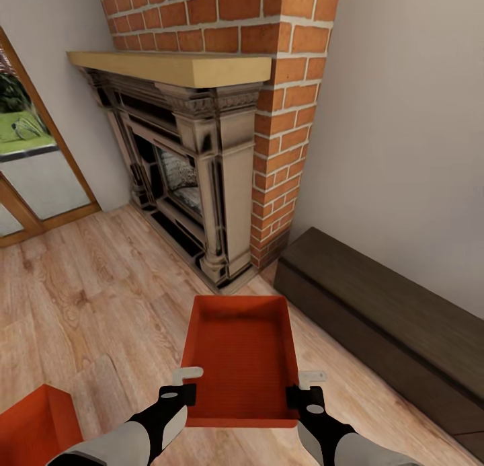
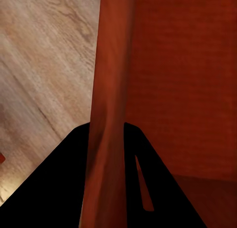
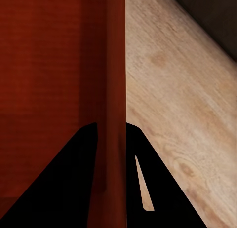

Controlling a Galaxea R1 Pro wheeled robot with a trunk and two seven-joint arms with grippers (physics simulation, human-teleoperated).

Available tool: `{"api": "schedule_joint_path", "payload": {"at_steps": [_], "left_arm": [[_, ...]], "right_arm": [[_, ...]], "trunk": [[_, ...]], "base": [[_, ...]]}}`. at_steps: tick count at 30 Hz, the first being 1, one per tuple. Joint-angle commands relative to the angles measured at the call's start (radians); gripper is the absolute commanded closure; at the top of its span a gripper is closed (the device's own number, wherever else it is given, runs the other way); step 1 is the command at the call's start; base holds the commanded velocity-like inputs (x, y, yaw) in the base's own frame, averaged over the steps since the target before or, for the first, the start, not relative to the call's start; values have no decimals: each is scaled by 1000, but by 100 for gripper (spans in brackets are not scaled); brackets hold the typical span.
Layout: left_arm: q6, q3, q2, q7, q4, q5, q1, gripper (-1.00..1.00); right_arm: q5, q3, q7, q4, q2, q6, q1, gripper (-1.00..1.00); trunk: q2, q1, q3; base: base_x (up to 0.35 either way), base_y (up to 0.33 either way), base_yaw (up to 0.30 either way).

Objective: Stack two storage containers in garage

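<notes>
Since faced with light plank floor (image 1: pixel 87 291) rather than grey concrete, judged to be in the living room, with the whole carry to the garage left to do. Ahead, a brick chimney (image 1: pixel 282 83) over an ornate dark fireplace (image 1: pixel 195 177) with a pale wooden mantel (image 1: pixel 175 66). To the right, along the plain wall, a long low dark bench (image 1: pixel 376 298). To the left, a wood-framed glass door (image 1: pixel 33 177) giving onto greenery.

Nearer, 2 orange-red storage containers. Container 1 (image 1: pixel 240 358), open side up and empty, held level in front of the trunk between both arms, its long axis pointing away towards the hearth. Gripped on the 2 opposite long walls, probably so that neither side sags and the bin stays flat for the drive. Seemingly raised off the planks, though not sure from these views. Container 2 (image 1: pixel 33 425) on the planks at the lower left corner, well apart, untouched, probably left for a second trip.

Smallest, the left gripper (image 1: pixel 178 384) and right gripper (image 1: pixel 306 385), set near the bin's close end. In each wrist view, a thin red wall (image 2: pixel 106 90) (image 3: pixel 111 90) running between the 2 dark fingers: jaws of both pinching the wall, 1 finger inside, 1 outside. Thin smooth walls, so a slip during turns worth guarding against.
</notes>
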Motion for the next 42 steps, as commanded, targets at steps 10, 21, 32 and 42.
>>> {"api": "schedule_joint_path", "payload": {"at_steps": [10,21,32,42], "left_arm": [[-2,8,-1,8,-6,-8,-1,100],[-2,8,-1,8,-6,-8,-1,100],[-2,8,0,8,-6,-8,-1,100],[-2,8,1,8,-5,-6,-1,100]], "right_arm": [[-21,-12,-2,5,1,-4,-1,100],[-22,-12,-2,6,0,-7,0,100],[-22,-12,-2,7,0,-7,0,100],[-22,-12,-2,7,0,-7,0,100]], "trunk": [[0,0,16],[0,0,34],[0,0,52],[0,0,68]], "base": [[0,0,0],[0,0,0],[0,0,0],[0,0,0]]}}
